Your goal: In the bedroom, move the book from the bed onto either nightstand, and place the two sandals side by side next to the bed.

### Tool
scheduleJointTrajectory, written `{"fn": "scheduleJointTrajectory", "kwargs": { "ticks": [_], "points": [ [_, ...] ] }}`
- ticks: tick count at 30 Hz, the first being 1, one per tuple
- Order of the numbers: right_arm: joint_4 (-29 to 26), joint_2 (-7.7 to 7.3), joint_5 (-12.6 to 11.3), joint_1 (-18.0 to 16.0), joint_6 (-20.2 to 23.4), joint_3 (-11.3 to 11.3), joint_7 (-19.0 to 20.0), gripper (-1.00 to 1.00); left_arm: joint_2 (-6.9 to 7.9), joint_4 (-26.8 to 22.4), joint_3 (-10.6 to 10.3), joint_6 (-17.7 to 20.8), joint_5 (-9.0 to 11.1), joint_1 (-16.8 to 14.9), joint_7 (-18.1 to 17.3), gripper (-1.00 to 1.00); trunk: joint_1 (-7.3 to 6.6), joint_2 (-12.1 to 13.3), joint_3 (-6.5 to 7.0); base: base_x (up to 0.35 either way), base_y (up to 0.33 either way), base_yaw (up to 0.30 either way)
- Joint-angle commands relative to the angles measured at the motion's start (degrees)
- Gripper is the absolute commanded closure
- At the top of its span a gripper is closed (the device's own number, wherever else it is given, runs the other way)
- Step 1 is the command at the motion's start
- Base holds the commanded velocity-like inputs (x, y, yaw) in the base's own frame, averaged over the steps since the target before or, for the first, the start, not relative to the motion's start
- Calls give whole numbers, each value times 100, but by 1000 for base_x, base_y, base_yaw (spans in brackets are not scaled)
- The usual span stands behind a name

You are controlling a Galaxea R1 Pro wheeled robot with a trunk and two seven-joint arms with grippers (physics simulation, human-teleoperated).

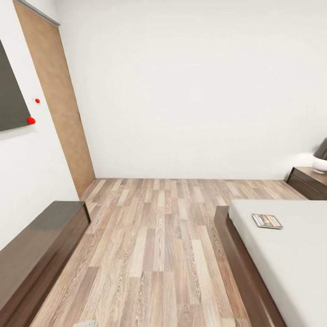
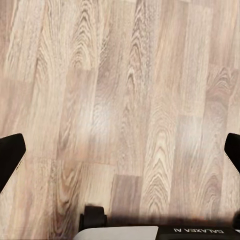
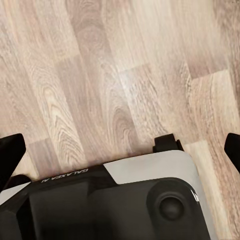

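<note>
Both grippers, left (image 2: 120,150) and right (image 3: 120,147), hang w/ fingers spread wide over plank floor (image 1: 154,245), holding nothing. I see book (image 1: 267,221) flat on bed (image 1: 290,254), nightstand (image 1: 311,181) beyond.

Head camera high, facing bedroom wall – wrist cameras down at floor (image 2: 125,100), shared

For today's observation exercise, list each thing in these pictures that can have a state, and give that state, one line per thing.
book: closed, lying flat on the bed, not yet moved.
bed: bare pale mattress, only the book on it.
nightstand: drawers shut, lamp on top.
lamp: upright.
door: shut.
left end effector: open, empty, above the floor.
right end effector: open, empty, above the floor.
</note>
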Motion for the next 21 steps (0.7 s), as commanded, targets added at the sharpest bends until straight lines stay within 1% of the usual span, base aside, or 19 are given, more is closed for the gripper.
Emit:
{"fn": "scheduleJointTrajectory", "kwargs": {
  "ticks": [1, 21],
  "points": [
    [15, -2, -24, -7, -25, -33, 33, -100, 1, 8, -10, -12, 45, -5, -28, -100, 4, -4, -7, 332, 79, 0],
    [15, -2, -24, -7, -26, -33, 33, -100, 16, 8, 13, -16, 61, -5, -19, -100, 4, -4, -7, 332, 110, 0]
  ]
}}
